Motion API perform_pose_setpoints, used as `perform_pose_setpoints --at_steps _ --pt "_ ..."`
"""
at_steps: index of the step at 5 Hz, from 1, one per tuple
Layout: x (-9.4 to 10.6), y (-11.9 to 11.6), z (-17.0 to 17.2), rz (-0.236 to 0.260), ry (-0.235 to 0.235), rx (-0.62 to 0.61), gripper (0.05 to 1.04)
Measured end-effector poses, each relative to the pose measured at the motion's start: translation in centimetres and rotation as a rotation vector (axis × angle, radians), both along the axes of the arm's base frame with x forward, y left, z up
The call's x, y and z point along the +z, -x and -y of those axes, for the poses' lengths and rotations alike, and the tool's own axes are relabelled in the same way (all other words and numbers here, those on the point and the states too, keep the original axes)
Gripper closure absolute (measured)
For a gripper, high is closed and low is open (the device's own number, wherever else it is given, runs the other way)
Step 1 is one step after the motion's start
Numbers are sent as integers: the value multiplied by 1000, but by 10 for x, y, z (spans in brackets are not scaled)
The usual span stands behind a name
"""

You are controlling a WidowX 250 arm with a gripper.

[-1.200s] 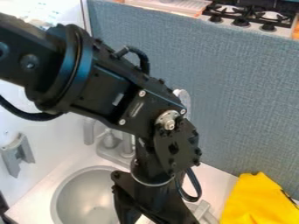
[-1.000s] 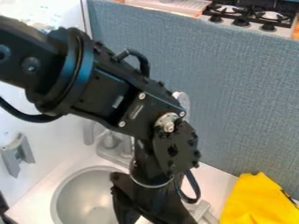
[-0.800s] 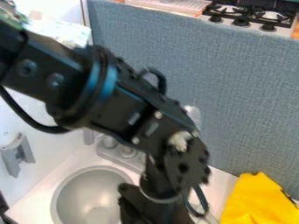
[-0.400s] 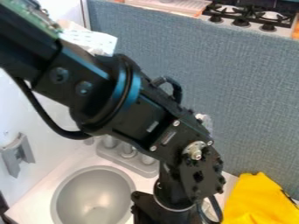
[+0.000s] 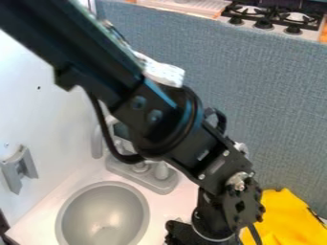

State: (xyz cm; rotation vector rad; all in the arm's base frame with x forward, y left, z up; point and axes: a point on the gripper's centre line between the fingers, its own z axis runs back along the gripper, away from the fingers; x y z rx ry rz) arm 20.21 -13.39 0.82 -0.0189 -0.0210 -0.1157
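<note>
While the yellow cloth lies at lower right, before the blue-grey partition, the black tool is positioned left of it, low over the white table. Whether the tool is apart, together or clamped cannot be told. Farther left sits a round grey sink, faucet behind; beyond the partition, a stove with black grates.

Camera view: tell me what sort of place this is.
Probably a toy kitchen set up in a robotics workspace: a round grey sink basin with a grey plastic faucet base, a black-grated stove top behind a blue-grey fabric divider, and a jointed black robot arm.
</note>
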Motion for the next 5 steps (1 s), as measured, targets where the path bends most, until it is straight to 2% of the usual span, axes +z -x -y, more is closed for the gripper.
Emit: perform_pose_setpoints --at_steps 3,5 --pt "-39 -15 7 -54 -58 6 81" --pt "-60 -24 20 -87 -37 -11 81"
